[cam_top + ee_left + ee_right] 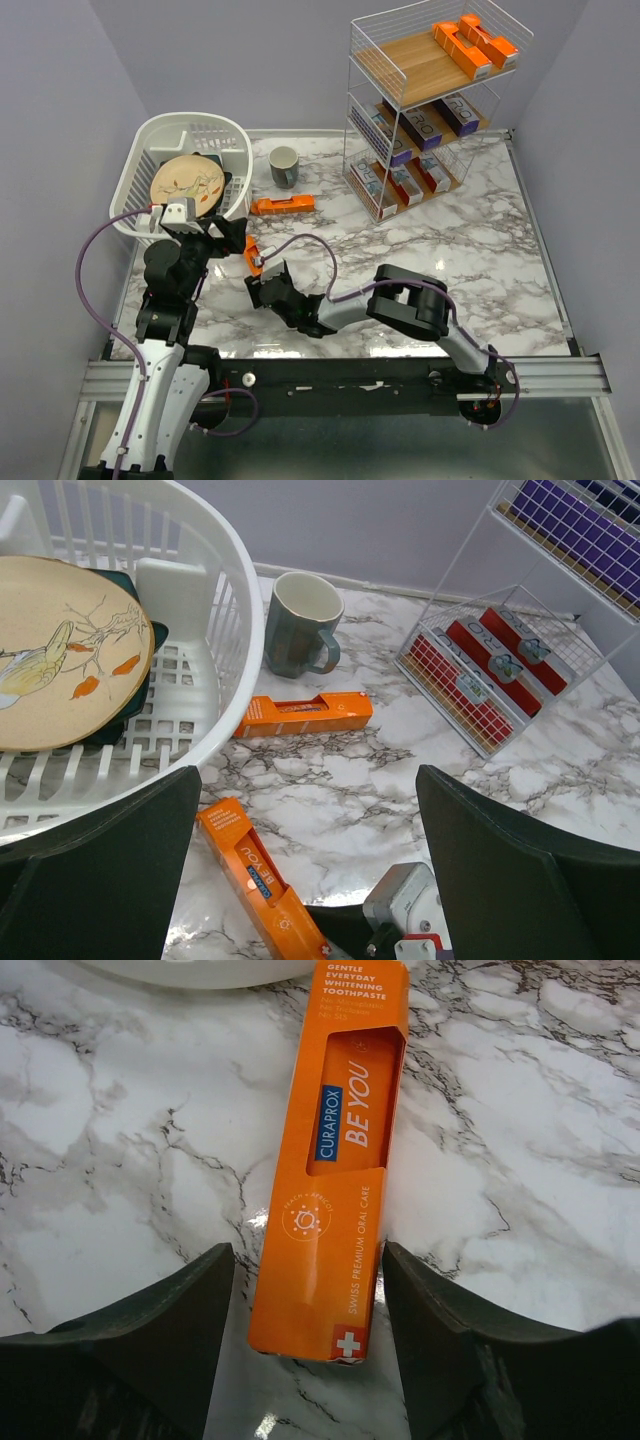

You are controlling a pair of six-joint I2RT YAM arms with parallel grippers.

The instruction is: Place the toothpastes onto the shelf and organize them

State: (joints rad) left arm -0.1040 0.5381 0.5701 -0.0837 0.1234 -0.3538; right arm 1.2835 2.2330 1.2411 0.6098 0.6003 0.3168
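Note:
An orange toothpaste box [335, 1160] lies flat on the marble table. Its near end sits between the fingers of my right gripper [308, 1300], which is open and straddles it; whether the fingers touch it I cannot tell. From above, this box [250, 250] lies by the basket, with my right gripper [256, 268] just below it. A second orange box [281, 205] lies near the mug. My left gripper [222, 238] is open and empty above the first box [262, 880]. The shelf [425, 110] holds orange boxes on top, silver-purple in the middle, white-red at the bottom.
A white plastic dish basket [150, 165] with a painted plate [185, 185] stands at the left. A grey-green mug [284, 166] stands between the basket and the shelf. My right gripper's body [405, 915] shows under the left wrist camera.

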